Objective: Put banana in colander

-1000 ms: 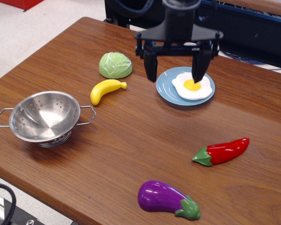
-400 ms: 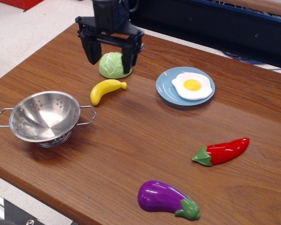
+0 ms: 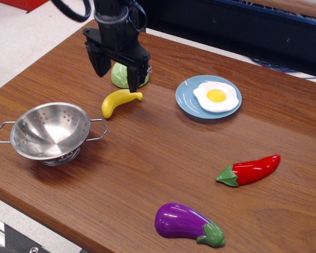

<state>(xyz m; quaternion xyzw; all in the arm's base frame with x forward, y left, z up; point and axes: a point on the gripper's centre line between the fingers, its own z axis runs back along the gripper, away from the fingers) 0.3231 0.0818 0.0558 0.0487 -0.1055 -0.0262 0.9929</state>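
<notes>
Banana [image 3: 118,100] on table, open end effector [image 3: 117,73] just above, colander [image 3: 48,132] nearby.

Black arm, black looped cable, blocky fingers [image 3: 131,77]

Brown wooden table [image 3: 147,158], pale floor [image 3: 21,37], dark blue cabinet [image 3: 253,26]

The gripper [image 3: 116,71] hangs above the banana [image 3: 118,101] with its jaws spread; nothing lies between them. The cabbage [image 3: 124,77] sits just behind the banana, partly hidden by the gripper, and crowds the far side. Bare table [image 3: 147,153] separates the banana from the colander [image 3: 50,132], so the path between them is unobstructed. The colander bowl is open at the top. The plate [image 3: 208,97], pepper [image 3: 249,170] and eggplant [image 3: 187,224] lie well apart to the right.
</notes>
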